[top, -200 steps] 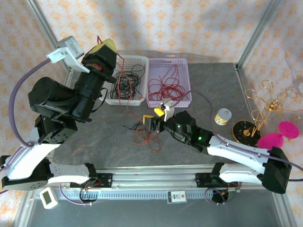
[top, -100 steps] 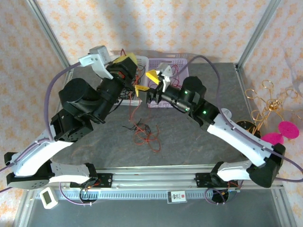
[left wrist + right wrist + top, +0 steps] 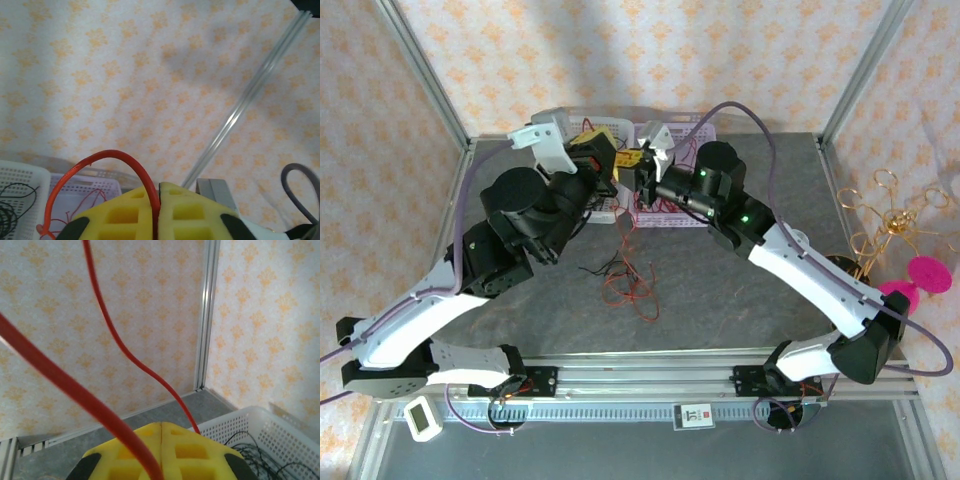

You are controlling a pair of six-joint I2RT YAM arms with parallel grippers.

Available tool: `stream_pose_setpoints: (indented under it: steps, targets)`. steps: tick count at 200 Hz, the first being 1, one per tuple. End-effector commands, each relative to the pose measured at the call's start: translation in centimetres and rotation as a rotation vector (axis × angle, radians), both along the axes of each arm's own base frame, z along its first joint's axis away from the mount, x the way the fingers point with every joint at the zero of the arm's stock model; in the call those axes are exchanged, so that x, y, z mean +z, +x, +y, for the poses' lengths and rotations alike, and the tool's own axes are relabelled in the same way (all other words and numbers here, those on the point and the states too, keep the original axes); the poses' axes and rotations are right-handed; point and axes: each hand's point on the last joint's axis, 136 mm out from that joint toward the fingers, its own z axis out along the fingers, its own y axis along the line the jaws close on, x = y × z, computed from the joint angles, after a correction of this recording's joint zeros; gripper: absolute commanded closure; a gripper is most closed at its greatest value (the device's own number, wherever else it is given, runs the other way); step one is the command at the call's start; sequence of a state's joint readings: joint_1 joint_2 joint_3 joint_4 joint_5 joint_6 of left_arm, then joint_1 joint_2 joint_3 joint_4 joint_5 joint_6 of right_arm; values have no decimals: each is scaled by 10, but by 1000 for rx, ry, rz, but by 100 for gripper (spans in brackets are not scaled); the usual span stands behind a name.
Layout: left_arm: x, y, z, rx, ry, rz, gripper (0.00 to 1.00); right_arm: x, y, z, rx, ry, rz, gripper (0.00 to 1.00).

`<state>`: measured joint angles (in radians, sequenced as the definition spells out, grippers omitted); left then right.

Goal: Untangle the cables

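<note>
red cables (image 3: 115, 152) pinched by left hand (image 3: 159, 186), right hand (image 3: 161, 425)

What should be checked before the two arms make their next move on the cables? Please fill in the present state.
1. Left gripper shut on thin red cable: ok.
2. Right gripper shut on a red cable running into its seam: ok.
3. Both grippers hold the same cable: cannot tell.
4. Tangle of red and black cables on grey table separated: not ok.
5. Gold wire ornament apart from both arms: ok.
</note>
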<state>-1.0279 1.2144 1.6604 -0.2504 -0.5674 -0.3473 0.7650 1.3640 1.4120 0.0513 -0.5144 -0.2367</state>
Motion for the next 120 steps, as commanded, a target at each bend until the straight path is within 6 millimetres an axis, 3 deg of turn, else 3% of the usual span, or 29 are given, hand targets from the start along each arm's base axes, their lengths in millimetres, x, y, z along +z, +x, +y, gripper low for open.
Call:
stream_pose_setpoints:
  steps: [1,22,45,78,94,120]
  targets:
    - [-8,4,9,61,22,11,81,30,3,-13,-39,38,-42,100]
    - [-12,5,10,60,19,6,44,35,22,-25,-131,45,-33,100]
    - [-17,1,14,53,9,1,26,59,62,-58,-283,106,-18,100]
    - [-38,-9,22,14,-11,6,22,99,110,-95,-445,174,-24,100]
    - [-60,-13,22,-14,-8,21,22,116,125,-102,-495,189,-52,100]
    - [-105,-16,25,-23,15,102,22,123,157,-114,-608,203,-78,100]
